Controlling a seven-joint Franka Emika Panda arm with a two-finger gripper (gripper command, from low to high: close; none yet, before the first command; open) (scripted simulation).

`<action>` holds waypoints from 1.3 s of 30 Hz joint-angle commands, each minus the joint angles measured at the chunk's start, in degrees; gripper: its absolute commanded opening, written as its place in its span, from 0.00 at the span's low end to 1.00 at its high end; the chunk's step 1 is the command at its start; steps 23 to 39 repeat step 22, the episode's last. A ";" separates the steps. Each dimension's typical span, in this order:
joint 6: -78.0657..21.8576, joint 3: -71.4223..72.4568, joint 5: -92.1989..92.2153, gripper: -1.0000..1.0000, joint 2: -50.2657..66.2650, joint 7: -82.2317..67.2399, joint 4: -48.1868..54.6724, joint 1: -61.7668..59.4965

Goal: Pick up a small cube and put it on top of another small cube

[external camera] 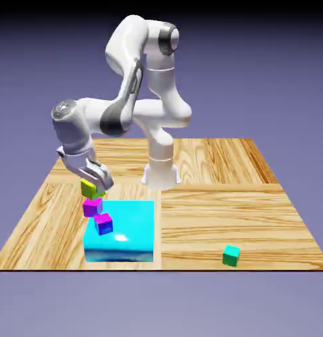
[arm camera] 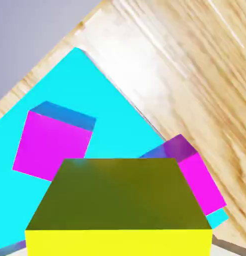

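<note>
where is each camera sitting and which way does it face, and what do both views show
Exterior view: fixed, above and across the table, facing the white arm; the gripper holds the yellow cube just above the magenta-pink cube.
Hand view: on the hand, looking along the gripper; the yellow cube hides the fingertips.
Shared: yellow cube, magenta-pink cube, purple-and-blue cube, cyan block, table.

Bent arm, fingers (external camera: 96,186) clamped, angled down.
</note>
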 commanded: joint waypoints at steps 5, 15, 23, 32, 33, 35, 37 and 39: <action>-0.01 0.01 -0.13 0.00 0.00 0.05 0.00 0.53; 2.48 0.11 0.34 0.00 1.16 -0.33 -1.41 4.01; 7.80 0.29 1.46 1.00 3.66 -1.19 -4.42 4.04; 7.80 0.29 1.46 1.00 3.66 -1.19 -4.42 4.04; 7.80 0.29 1.46 1.00 3.66 -1.19 -4.42 4.04; 7.80 0.29 1.46 1.00 3.66 -1.19 -4.42 4.04; 7.80 0.29 1.46 1.00 3.66 -1.19 -4.42 4.04; 7.80 0.29 1.46 1.00 3.66 -1.19 -4.42 4.04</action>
